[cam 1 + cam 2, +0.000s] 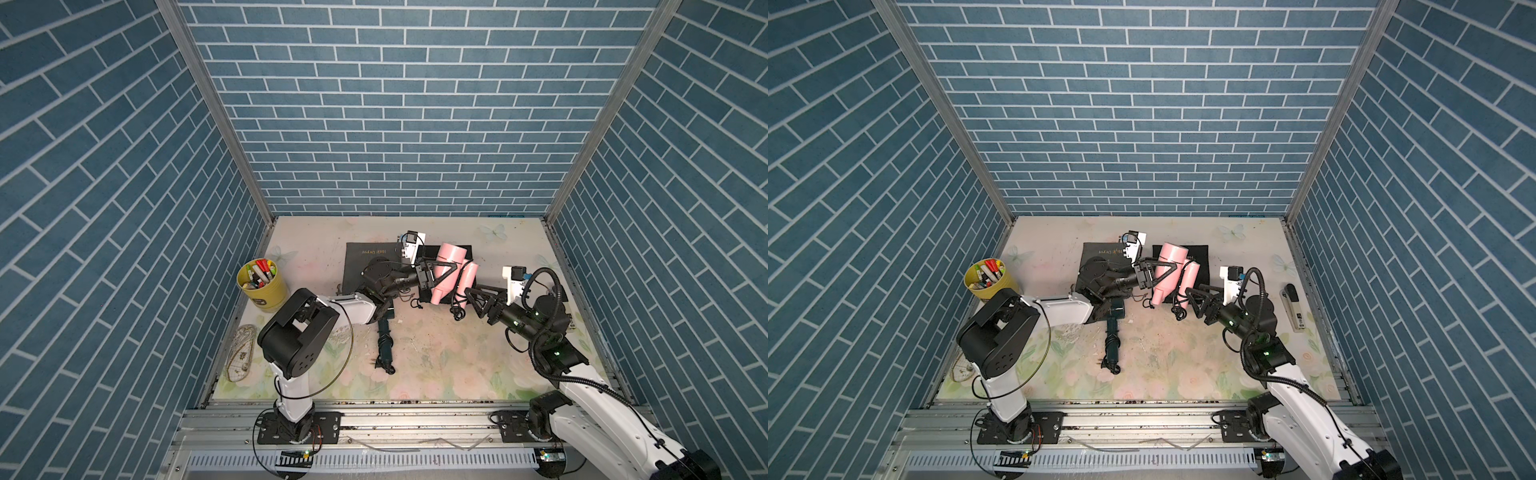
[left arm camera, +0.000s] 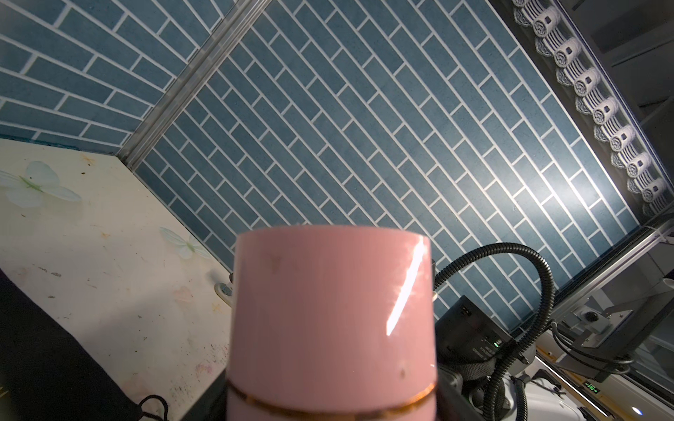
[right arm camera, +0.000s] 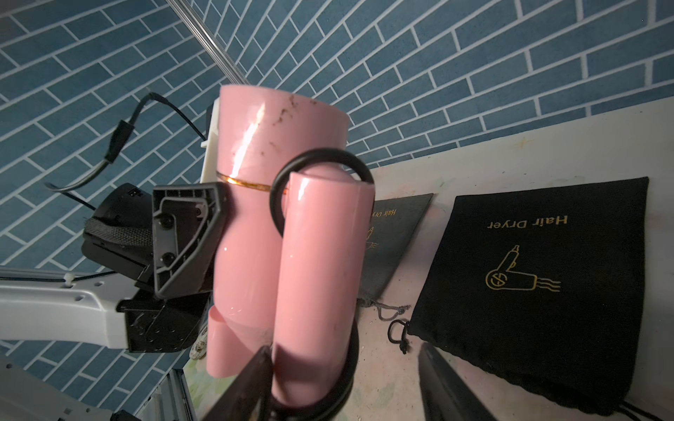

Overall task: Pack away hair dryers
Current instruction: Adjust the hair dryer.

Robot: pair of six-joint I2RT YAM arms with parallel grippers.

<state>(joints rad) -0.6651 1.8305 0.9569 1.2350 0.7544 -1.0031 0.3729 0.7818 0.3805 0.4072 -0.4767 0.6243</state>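
Pink dryer (image 1: pixel 453 251): I guess light, hard, slippy.
Left gripper (image 1: pixel 456 269): I pinch its fat barrel (image 3: pixel 251 226).
Right gripper (image 3: pixel 344 348): spread wide by the handle (image 3: pixel 317 273).

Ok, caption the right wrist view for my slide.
Left claw gripping a pale pink plastic hair dryer; black fabric pouch and grey fabric pouch lie flat.

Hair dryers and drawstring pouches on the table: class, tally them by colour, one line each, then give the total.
pink hair dryer: 1
teal hair dryer: 1
grey pouch: 1
black pouch: 1
Total: 4
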